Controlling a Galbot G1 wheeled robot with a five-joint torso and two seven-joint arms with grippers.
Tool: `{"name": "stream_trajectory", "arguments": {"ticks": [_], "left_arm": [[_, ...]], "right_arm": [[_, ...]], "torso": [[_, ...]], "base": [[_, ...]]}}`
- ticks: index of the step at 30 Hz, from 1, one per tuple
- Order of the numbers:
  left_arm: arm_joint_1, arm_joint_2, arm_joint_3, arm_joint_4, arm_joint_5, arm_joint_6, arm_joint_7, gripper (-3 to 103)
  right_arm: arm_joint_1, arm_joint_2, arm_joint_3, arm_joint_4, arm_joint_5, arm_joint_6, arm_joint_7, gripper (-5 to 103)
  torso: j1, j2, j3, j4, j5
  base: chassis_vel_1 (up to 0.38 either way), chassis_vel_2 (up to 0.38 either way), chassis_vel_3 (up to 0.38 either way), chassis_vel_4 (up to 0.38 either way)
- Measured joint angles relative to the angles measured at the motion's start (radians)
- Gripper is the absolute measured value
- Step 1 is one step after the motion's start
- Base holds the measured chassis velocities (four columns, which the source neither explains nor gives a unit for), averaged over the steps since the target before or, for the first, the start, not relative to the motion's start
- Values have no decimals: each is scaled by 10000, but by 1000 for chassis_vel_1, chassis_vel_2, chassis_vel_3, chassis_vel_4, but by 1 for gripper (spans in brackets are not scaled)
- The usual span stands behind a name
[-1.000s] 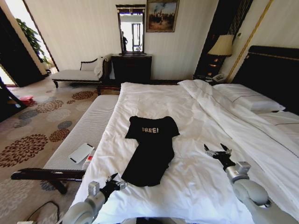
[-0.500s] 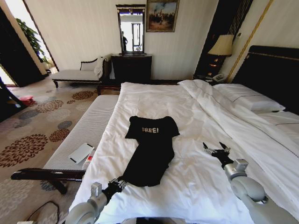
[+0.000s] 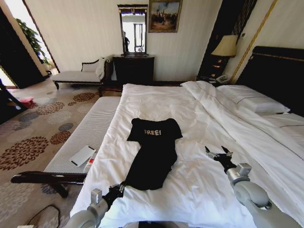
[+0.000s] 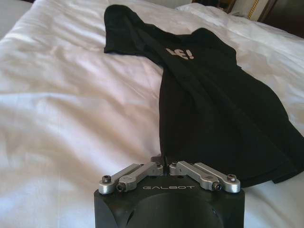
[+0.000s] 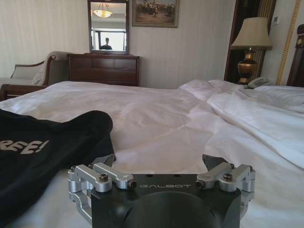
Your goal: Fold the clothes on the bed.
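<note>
Black clothes laid out flat on the white duvet of the bed, roughly mid-mattress and toward the left side. Long axis running from the near side of the bed toward the far side, slightly slanted: chest and short sleeves at the far end, white "FREE!" lettering facing up, hem at the near end and skewed a little to the left. Narrower in the body than across the shoulders, as though folded lengthwise. Plenty of wrinkled white duvet around it on every side.

Left gripper down low at the near left corner of the hem. In the left wrist view, left gripper fingers drawn together right at the dark fabric's edge, apparently pinching the hem of the clothes, though the grip itself too small to confirm beyond doubt.

Right gripper out over bare duvet, well to the right of the garment, fingers spread apart, holding nothing. In the right wrist view, right gripper just above the sheet, jaws wide, with a sleeve of the clothes lying off to one side and the pillows beyond.

Beside the bed on the left, a pale bench with a white flat object on it.
</note>
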Motion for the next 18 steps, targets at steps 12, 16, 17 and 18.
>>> {"name": "stream_trajectory", "arguments": {"ticks": [12,16,17,18], "left_arm": [[-368,-78,-1512,-518,-1050,-44,-327,0],[-362,-69,-2198,-634,-1537,-4,-356,0],[-360,-67,-2269,-645,-1596,0,-358,0],[-360,-67,-2269,-645,-1596,0,-358,0]], "right_arm": [[-1286,-28,-317,-146,-1482,1424,-4180,100],[-1057,-134,-576,-656,-2033,1837,-5030,100],[-1042,-145,-610,-688,-2092,1861,-5107,100],[-1042,-145,-610,-688,-2092,1861,-5107,100]], "torso": [[-1,0,0,-4,-1],[0,-1,0,-1,2],[0,0,0,0,2],[0,0,0,0,2]], "base": [[0,0,0,0],[0,0,0,0],[0,0,0,0],[0,0,0,0]]}}
